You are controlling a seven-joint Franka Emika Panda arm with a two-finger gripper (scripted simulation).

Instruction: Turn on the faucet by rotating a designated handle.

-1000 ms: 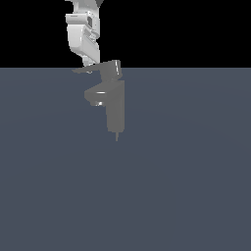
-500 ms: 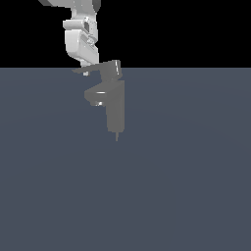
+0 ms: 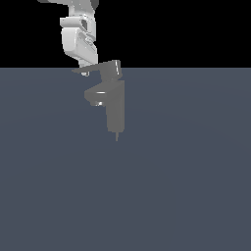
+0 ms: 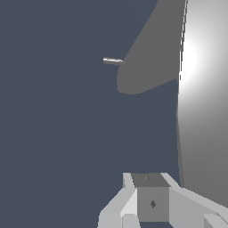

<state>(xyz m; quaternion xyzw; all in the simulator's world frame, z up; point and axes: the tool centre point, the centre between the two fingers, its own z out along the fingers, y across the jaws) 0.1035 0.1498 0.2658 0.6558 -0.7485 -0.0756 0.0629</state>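
Observation:
The gray faucet (image 3: 116,110) stands upright on the dark floor, with its stubby spout (image 3: 95,95) pointing to the exterior view's left. From the boxy cap on top, the thin handle (image 3: 90,68) also reaches to that view's left. My white gripper (image 3: 85,73) hangs over the handle's outer tip and appears to touch it. In the wrist view the fingers (image 4: 151,200) sit together as one block, shut on nothing, beside a broad bright gray surface (image 4: 200,89) that looks like the handle. The spout (image 4: 147,62) shows beyond them.
A flat dark blue-gray floor (image 3: 147,196) spreads all around the faucet. A small pin (image 3: 116,137) sticks out at the foot of the column and also shows in the wrist view as a thin pin (image 4: 113,60).
My gripper has come down a little toward the handle's tip and drifted slightly to the exterior view's left. The faucet and handle look unmoved.

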